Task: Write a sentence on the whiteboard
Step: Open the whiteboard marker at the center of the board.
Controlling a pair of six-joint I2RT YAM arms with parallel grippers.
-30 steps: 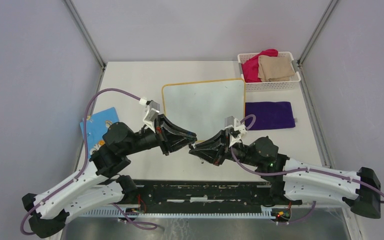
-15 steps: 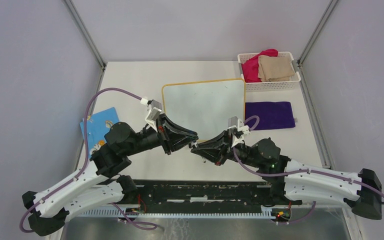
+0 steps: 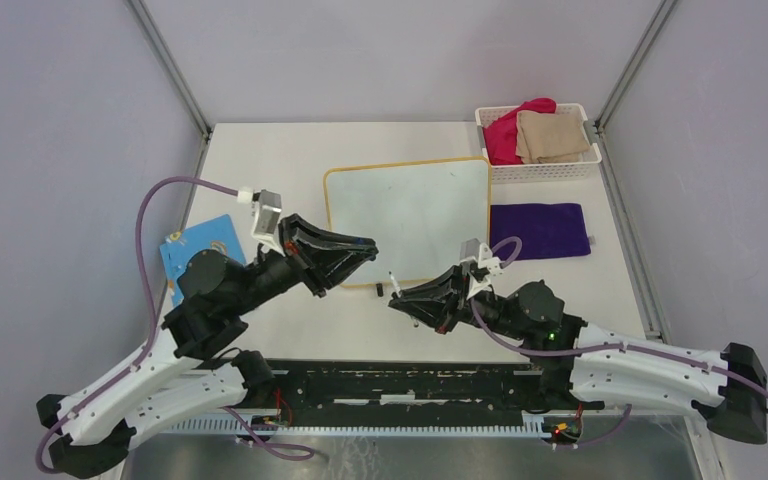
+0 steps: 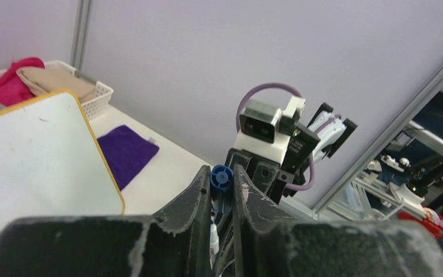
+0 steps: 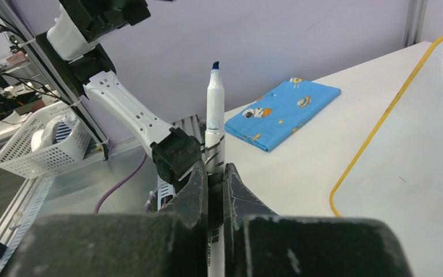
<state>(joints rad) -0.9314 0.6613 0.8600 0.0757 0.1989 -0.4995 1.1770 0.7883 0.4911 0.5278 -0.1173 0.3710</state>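
Top external view: the whiteboard (image 3: 407,210) is laid flat at mid-table, just beyond both grippers. An uncapped blue marker (image 5: 214,115) is pinched by the right gripper (image 3: 396,297) near the board's front edge. A blue cap (image 4: 222,176) is clamped in the left gripper (image 3: 370,246) over the board's near-left part. A purple cloth (image 3: 538,230) is seen just right of the board and a blue card (image 3: 200,250) well to its left.

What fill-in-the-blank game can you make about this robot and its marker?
The right gripper holds a marker with its cap ____.
The left gripper pinches the marker's ____ cap.
The whiteboard has ____ words on it.
The cloth just right of the whiteboard is ____.
Missing words: off; blue; no; purple.
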